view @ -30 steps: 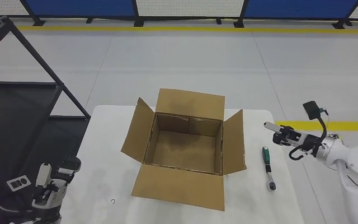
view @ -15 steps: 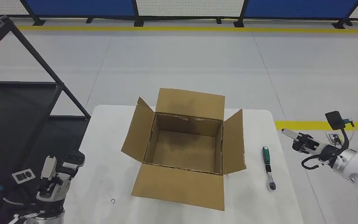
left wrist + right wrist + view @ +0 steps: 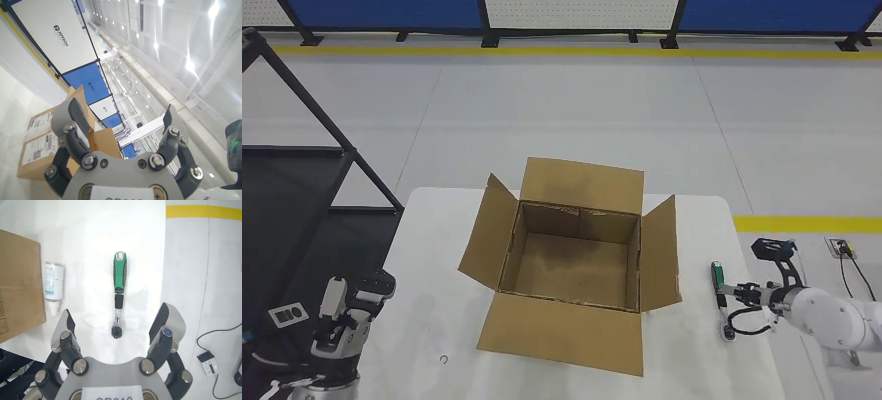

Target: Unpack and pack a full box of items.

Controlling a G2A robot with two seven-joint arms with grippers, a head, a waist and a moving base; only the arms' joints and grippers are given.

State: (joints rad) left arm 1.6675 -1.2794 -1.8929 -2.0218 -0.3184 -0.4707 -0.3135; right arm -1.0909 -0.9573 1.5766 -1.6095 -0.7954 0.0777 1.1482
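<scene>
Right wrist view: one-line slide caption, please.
Open right gripper over green-handled ratchet on white table; small bottle lies beside the cardboard box.

And here's the brown cardboard box (image 3: 580,186), upright in the middle of the white table (image 3: 432,290), all four flaps splayed open and its inner floor in plain view. To its right, a green-and-black-handled, chrome-headed ratchet wrench (image 3: 716,275) lies flat, handle far, head near. Between the two, just beside the box's right flap, a small clear white-labelled plastic bottle (image 3: 53,281) lies on its side, parallel to the wrench, nozzle pointing near.
</scene>
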